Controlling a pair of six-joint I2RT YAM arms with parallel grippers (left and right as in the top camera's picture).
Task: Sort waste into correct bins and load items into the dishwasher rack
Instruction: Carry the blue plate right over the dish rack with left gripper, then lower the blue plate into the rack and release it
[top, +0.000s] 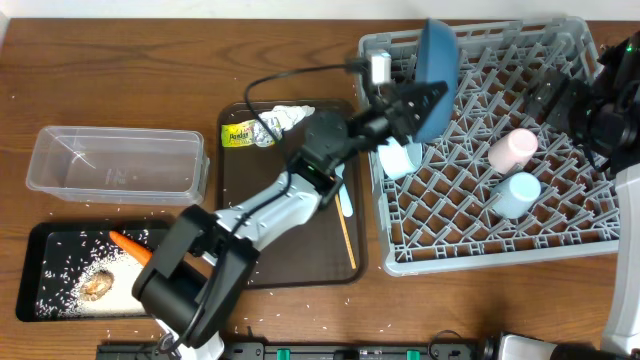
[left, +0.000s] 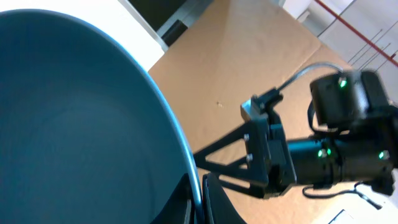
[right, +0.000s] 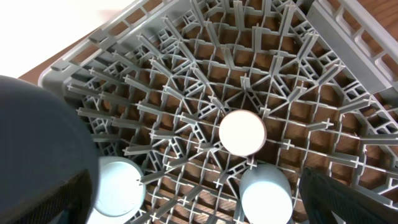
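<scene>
The left gripper (top: 424, 101), clamped on the rim of the large blue plate (top: 438, 52), holds it on edge over the dishwasher rack's (top: 570, 215) 10 o'clock corner, the plate lying at 1 o'clock from it, long axis 12-to-6.

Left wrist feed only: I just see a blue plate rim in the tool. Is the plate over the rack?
Observer: Yes. Overhead shows the blue plate held on edge by the left tool above the back-left part of the rack.
Operator: Anything in the rack near it?
Observer: The pale blue bowl sits right under the plate by the rack's left wall. The pink cup and blue cup stand further right.
</scene>
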